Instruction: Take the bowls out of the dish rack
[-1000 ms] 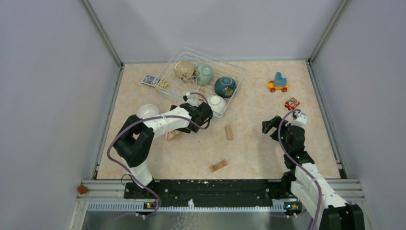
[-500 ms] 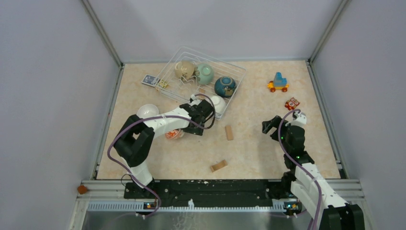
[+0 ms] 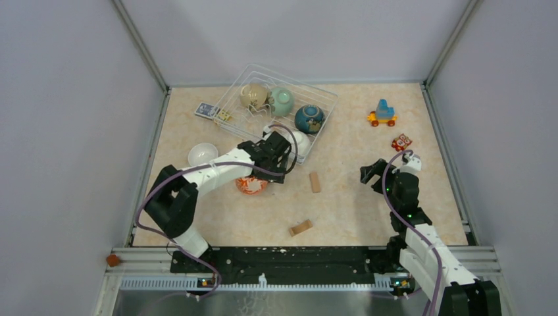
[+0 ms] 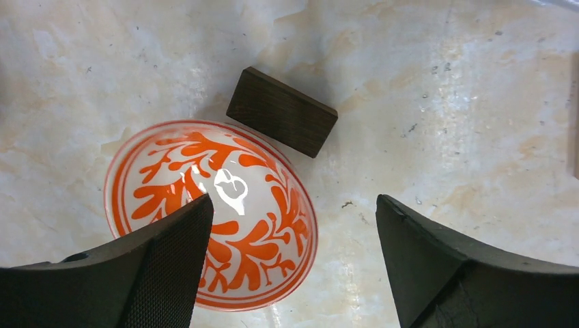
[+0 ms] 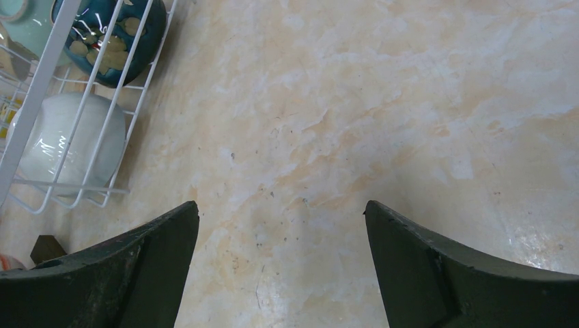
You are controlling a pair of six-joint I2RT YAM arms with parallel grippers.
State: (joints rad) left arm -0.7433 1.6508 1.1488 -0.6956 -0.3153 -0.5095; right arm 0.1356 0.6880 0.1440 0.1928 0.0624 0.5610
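Both my jaws stood open, the left over the orange-patterned white ceramic bowl (image 4: 254, 205) on the desk (image 4: 444, 102); a low retreat could knock it into the dark wooden block (image 4: 281, 111).

White/blk arms (image 3: 217, 174), purple cables (image 3: 385, 194)

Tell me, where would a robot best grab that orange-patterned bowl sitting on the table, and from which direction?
The thin rim, from straight above. The orange-patterned bowl sits upright on the table, mouth up, so one of the jaws can slip inside and the other outside the wall. Probably best on a stretch of rim away from the dark block lying close beside it.
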